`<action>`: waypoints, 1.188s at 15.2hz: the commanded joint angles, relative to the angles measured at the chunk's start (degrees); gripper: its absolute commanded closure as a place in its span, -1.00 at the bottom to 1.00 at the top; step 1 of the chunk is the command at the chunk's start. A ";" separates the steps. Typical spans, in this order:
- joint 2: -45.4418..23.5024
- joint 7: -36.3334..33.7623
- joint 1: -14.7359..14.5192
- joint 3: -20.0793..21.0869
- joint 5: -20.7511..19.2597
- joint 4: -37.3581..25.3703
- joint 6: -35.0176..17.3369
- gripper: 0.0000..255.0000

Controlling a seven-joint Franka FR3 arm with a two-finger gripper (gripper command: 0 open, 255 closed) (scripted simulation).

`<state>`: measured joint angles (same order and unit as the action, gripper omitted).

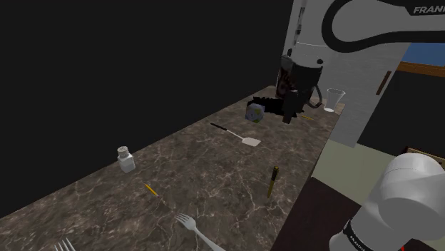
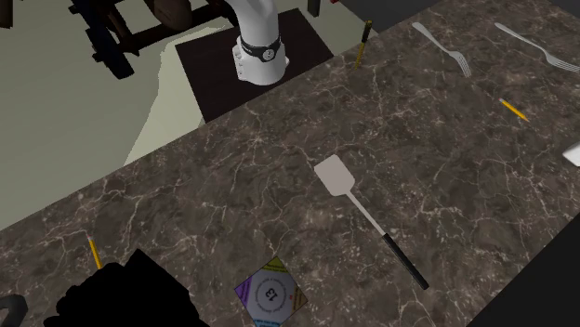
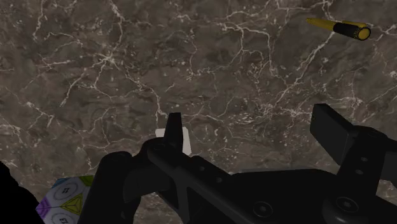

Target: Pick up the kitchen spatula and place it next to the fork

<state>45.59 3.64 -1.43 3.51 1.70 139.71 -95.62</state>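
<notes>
I have the tool hanging over the far end of the marble bench, its two black fingers set wide apart with bare stone and the edge of the spatula's blade showing between them — it holds nothing. Just beside it sits a many-sided die with coloured faces, and a clear glass stands near the bench's edge behind the tool.

The spatula lies flat on the bench, just past the die from the tool and untouched. Its pale blade points toward the stand's side, and its thin dark handle runs toward the edge by the black area.

Well apart from it, at the other end of the bench, I see a fork and a second fork. Between the spatula and those forks are a small white bottle, an orange pencil and a black-and-yellow pen — all lying clear of one another.
</notes>
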 commanded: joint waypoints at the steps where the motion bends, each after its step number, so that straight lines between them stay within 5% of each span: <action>1: 0.00 0.00 0.00 0.00 0.00 0.00 0.00 -1.00; 18: -35.18 4.81 2.17 -3.03 -1.45 -10.44 -26.19 -1.00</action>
<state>13.24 7.69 0.44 0.95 0.33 131.10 -120.68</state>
